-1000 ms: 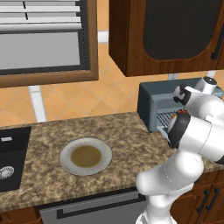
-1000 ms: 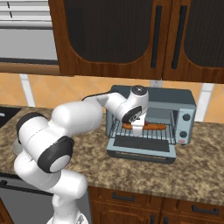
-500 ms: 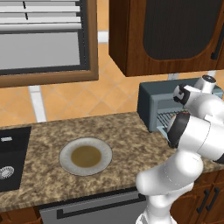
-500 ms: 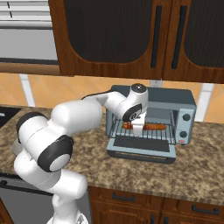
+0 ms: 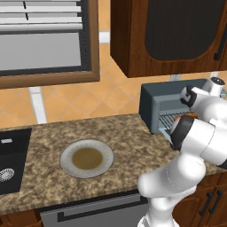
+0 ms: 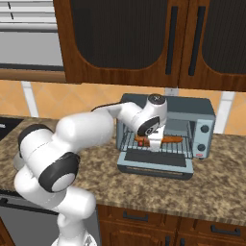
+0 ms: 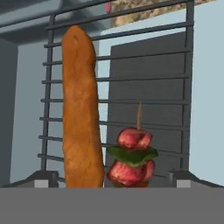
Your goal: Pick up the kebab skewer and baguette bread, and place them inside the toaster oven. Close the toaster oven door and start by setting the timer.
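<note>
Reaching over the counter (image 5: 44,146) in the left base view, my arm bends up from the lower right toward the oven (image 5: 153,104), which stands at the counter's back right against the wall. A round plate (image 5: 87,158) with a brown centre lies near the counter's front edge, well apart from the oven. A dark sink (image 5: 11,162) sits at the left end. My hand hides most of the oven's mouth here, though a bit of wire rack (image 5: 167,119) shows.

In the right base view the oven (image 6: 206,115) sits at the back of the counter (image 6: 216,178) with its door (image 6: 156,166) folded down flat toward the front edge. My claw (image 6: 154,141) is at the open mouth, just over the rack. The bread (image 6: 173,139) lies along the rack, reaching right from my hand. Two knobs (image 6: 205,129) sit on the oven's right panel.

In the hand view the bread (image 7: 81,109) and the skewer (image 7: 133,157) lie side by side on the rack (image 7: 175,87), close but not touching, the skewer the shorter of the two. My claw (image 7: 112,181) stands wide, its tips at either side of both, gripping neither.
</note>
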